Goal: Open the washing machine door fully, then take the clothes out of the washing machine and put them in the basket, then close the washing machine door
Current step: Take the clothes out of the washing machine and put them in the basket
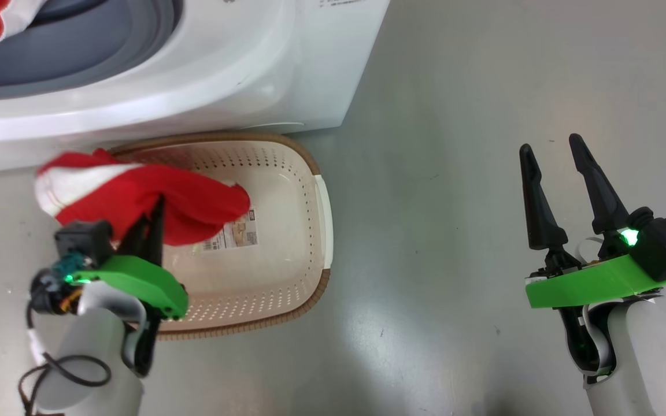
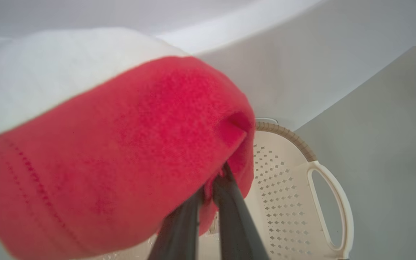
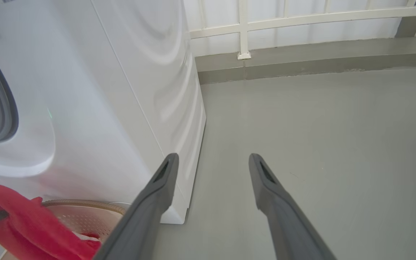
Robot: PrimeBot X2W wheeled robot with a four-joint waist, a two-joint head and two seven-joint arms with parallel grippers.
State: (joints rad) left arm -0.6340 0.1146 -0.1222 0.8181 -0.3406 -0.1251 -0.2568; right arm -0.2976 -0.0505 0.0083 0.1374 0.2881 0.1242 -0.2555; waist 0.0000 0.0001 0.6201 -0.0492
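Gleaming grey floor (image 1: pixel 454 202) under the basket (image 1: pixel 325 231), white railing (image 3: pixel 302 18) beyond.

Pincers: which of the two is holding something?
The left pincer, shut on a red-and-white garment over the basket; the right pincer is open and empty above the floor.

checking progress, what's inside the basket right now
The basket floor shows a sticker and bare perforated plastic. A red and white garment, pinched in the left gripper, hangs over its left part, so whatever lies under there is hidden.
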